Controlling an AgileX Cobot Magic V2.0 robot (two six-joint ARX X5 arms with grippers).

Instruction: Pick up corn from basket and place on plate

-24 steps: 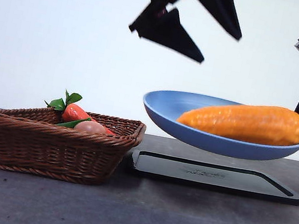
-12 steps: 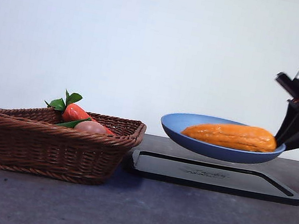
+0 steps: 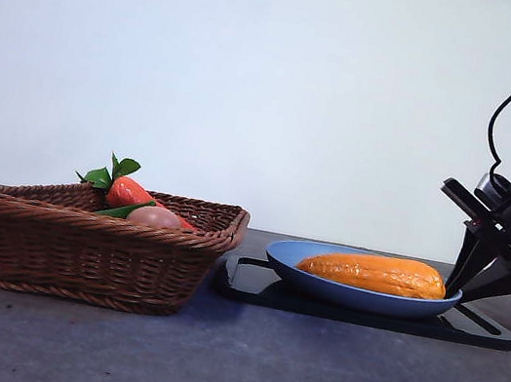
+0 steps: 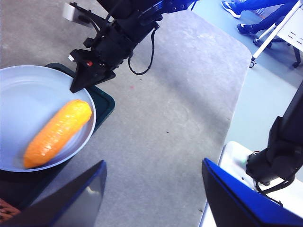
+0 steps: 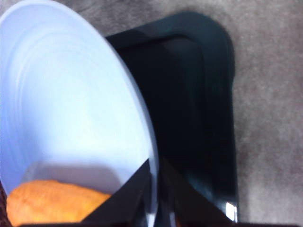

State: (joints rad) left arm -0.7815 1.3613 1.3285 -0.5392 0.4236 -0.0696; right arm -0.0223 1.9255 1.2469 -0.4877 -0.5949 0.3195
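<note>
Since the corn (image 3: 375,272) already lies in the plate (image 3: 356,296), long axis left to right, on the tray (image 3: 478,334), the right claw (image 3: 461,287) pinches the plate's right rim (left claw (image 4: 151,189) spread, high above).

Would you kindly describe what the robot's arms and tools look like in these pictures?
The right tool is matte black, with flat, wedge-shaped jaws tapering to points, a small red spot on its body and looping black cables behind. The left tool has broad, flat, triangular jaws that look dark blue-black in its own view.
</note>
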